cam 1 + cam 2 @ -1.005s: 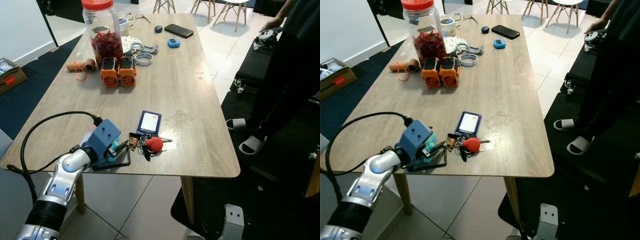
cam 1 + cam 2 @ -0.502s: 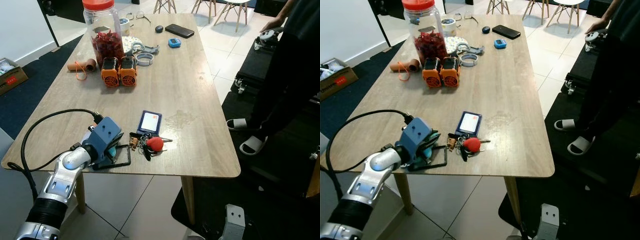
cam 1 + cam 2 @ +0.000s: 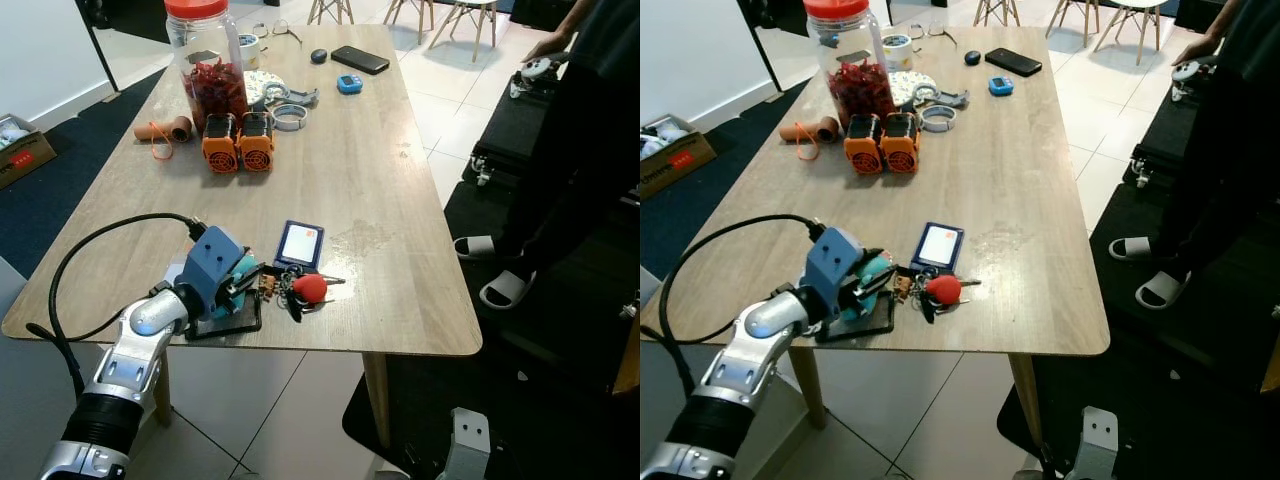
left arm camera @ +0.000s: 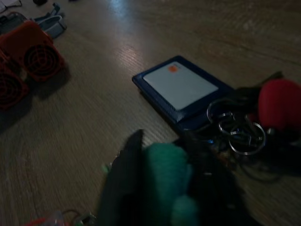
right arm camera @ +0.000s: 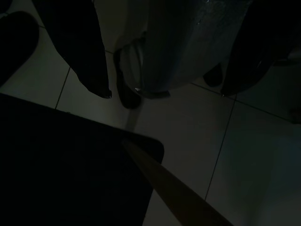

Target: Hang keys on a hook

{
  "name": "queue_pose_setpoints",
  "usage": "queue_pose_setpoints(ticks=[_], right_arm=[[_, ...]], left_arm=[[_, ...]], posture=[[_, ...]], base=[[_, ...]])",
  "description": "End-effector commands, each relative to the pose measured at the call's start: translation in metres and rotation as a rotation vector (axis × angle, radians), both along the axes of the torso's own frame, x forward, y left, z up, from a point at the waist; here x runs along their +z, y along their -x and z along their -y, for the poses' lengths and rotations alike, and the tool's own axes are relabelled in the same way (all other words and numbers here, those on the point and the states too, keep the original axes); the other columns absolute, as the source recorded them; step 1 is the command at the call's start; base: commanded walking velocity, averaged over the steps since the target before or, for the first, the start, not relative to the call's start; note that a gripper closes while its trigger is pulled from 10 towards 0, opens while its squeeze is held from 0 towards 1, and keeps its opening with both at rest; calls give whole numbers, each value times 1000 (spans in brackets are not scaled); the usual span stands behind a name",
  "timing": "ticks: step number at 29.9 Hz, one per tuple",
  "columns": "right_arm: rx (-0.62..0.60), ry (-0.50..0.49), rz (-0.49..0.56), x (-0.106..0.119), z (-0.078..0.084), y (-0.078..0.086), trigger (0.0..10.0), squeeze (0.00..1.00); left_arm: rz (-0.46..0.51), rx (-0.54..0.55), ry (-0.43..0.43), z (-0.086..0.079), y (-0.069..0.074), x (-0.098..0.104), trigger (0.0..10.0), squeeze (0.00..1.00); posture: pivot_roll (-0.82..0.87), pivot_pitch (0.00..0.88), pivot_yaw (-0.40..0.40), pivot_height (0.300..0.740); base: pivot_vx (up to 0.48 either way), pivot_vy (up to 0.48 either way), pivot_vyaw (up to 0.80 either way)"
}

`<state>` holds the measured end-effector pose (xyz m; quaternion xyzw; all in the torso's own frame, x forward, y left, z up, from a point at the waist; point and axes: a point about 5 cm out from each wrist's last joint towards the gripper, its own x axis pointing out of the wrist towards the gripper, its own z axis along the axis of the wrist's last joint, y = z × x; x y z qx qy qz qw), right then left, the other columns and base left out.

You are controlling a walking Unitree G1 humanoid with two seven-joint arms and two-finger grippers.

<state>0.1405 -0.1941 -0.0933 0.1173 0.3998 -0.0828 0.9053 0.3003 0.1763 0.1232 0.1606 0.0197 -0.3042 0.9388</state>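
Since a second ago, the left gripper (image 3: 248, 283) has slid along the bench (image 3: 370, 180) toward the keys (image 3: 297, 291), so its black fingers (image 3: 247, 276) now reach almost to the near end of the bunch, where before they sat further back by the front edge. The keys lie near that front edge, just ahead of the fingers and a little to the robot's right: a tangle of rings and dark fobs with a red ball-shaped fob (image 3: 309, 288), touching the lower edge of a blue card holder (image 3: 299, 245). The bunch is strung out roughly sideways across the bench, from the brownish fob nearest the gripper out to a key tip pointing right. In the left wrist view the rings (image 4: 235, 127) sit just beyond the fingertips, with a blurred teal soft toy close to the lens, held between the fingers. This arm is plainly the nearer one; the right arm hangs idle, its wrist view dark, with floor tiles and a dark mat dimly visible. No hook is visible on the bench. A person (image 3: 590, 120) stands off to the right.
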Motion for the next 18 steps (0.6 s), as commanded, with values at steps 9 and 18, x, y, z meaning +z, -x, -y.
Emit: queue_pose_setpoints(ticks=[9,18], right_arm=[[-17,-14,-14,-2,-2,3,10000,0],[-16,-14,-13,-2,-2,3,10000,0]], left_arm=[[-19,45,41,-8,4,-2,10000,808],[-98,67,-29,-22,8,-10,10000,0]], posture=[[43,67,38,740],[46,68,36,740]], base=[[0,0,0],[0,0,0]])
